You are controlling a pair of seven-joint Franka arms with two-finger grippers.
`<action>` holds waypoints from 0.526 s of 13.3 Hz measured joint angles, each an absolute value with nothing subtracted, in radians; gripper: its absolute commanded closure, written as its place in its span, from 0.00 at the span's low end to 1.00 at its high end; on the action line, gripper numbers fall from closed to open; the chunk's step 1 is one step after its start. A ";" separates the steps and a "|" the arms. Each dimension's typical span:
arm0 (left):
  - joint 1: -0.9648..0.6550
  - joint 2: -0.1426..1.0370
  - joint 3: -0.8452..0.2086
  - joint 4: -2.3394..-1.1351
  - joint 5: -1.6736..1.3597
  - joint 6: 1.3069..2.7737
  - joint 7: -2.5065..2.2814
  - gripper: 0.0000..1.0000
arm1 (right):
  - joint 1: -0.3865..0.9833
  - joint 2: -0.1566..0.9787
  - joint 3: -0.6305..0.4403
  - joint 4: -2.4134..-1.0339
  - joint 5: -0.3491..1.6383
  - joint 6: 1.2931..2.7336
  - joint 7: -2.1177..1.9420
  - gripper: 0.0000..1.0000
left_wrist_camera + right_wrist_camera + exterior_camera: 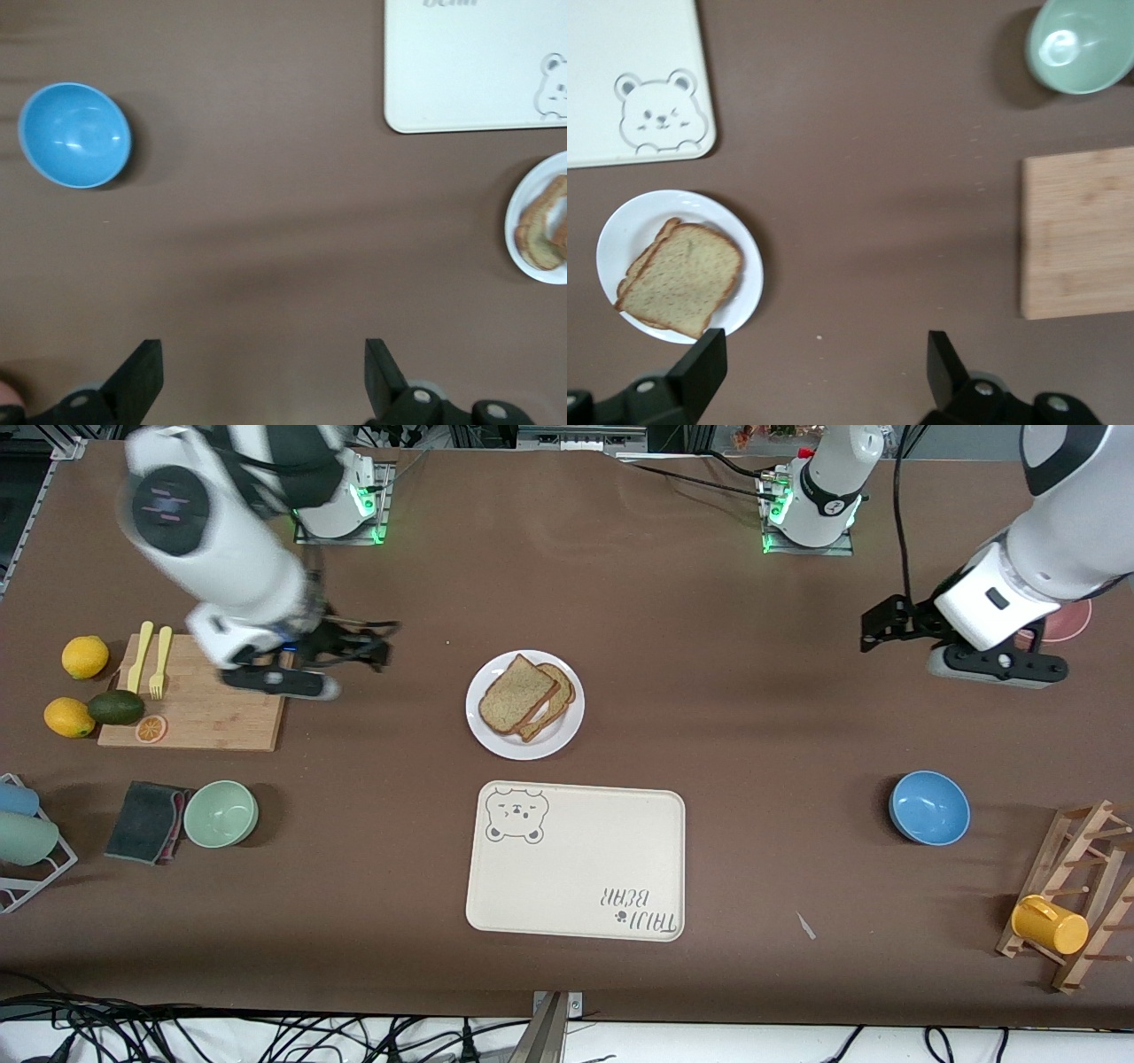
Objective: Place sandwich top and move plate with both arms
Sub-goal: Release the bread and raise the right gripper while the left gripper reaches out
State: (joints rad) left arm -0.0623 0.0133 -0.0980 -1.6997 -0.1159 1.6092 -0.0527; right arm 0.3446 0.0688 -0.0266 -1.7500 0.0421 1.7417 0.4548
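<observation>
Fingers, right: my right gripper stands spread wide with nothing between the jaws; in the right wrist view both black fingertips frame bare brown table.
Fingers, left: my left gripper is likewise parted and empty; the left wrist view shows its fingertips wide apart over bare table.
Right gripper, place: in the air over the table just beside the wooden cutting board, between board and plate.
Left gripper, place: in the air over the table toward my left arm's end, well apart from the plate.
Sandwich top: the sandwich top lies on the plate, resting on a second slice and shifted off it, so the lower slice's edge shows.
Plate: the plate sits mid-table, just farther from the front camera than the cream tray with its bear drawing, not touching it.
Outward, my right end: green bowl near the board, with a dark cloth beside it.
Outward, my left end: blue bowl on the table.
</observation>
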 measured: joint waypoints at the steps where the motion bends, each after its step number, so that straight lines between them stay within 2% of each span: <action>1: -0.063 0.023 -0.112 -1.700 -0.154 1.609 -0.053 0.00 | 0.328 0.036 -0.073 -1.751 0.043 1.729 0.419 0.00; 3: -0.065 0.057 -0.131 -1.701 -0.267 1.609 -0.053 0.00 | 0.222 -0.013 -0.100 -1.751 0.044 1.689 0.298 0.00; 5: -0.065 0.112 -0.132 -1.702 -0.383 1.610 -0.053 0.00 | 0.076 -0.043 -0.070 -1.737 0.044 1.642 0.195 0.00; 7: -0.065 0.190 -0.132 -1.703 -0.496 1.616 -0.051 0.00 | 0.014 -0.045 -0.053 -1.681 0.040 1.606 0.172 0.00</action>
